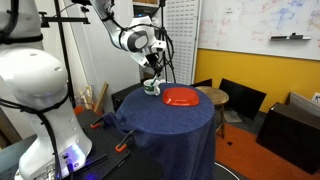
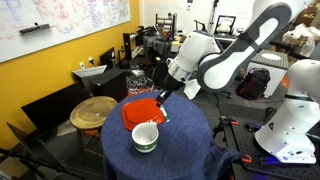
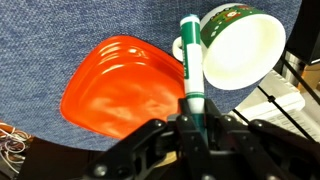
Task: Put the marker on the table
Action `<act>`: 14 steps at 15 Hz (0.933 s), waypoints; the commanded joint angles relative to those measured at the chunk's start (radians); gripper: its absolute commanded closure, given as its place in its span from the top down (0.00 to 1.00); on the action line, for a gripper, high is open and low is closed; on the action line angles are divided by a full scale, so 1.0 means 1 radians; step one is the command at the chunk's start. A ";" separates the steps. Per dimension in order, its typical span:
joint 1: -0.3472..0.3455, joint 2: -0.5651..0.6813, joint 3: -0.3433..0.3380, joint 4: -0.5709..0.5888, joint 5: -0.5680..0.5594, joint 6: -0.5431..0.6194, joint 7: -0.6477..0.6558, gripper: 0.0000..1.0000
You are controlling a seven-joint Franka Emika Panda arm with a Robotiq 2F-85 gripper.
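The marker (image 3: 190, 70) is a thin white pen with a green cap and green band. My gripper (image 3: 192, 128) is shut on it and holds it in the air above the navy-blue cloth of the table (image 3: 60, 30), between the red plate (image 3: 115, 85) and the white mug (image 3: 240, 45). In both exterior views the gripper (image 1: 153, 78) (image 2: 160, 100) hangs over the table (image 1: 170, 130) (image 2: 190, 150) close to the mug (image 1: 151, 88) (image 2: 145, 137) and plate (image 1: 181, 97) (image 2: 138, 110). The marker is small there.
A smaller round wooden-topped table (image 1: 212, 94) (image 2: 92, 110) stands beside the draped table. Black boxy things (image 1: 240, 98) and a yellow wall (image 2: 50, 70) lie behind. A white robot body (image 1: 40, 90) and tripods stand close by. Cables lie at the wrist view's left edge.
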 commanded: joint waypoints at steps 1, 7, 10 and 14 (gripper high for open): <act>-0.025 -0.037 0.023 -0.034 0.192 0.013 -0.099 0.05; -0.048 -0.032 0.006 0.001 0.512 -0.050 -0.302 0.05; -0.070 -0.017 -0.005 0.014 0.602 -0.091 -0.364 0.05; -0.102 0.008 -0.030 0.024 0.636 -0.179 -0.380 0.05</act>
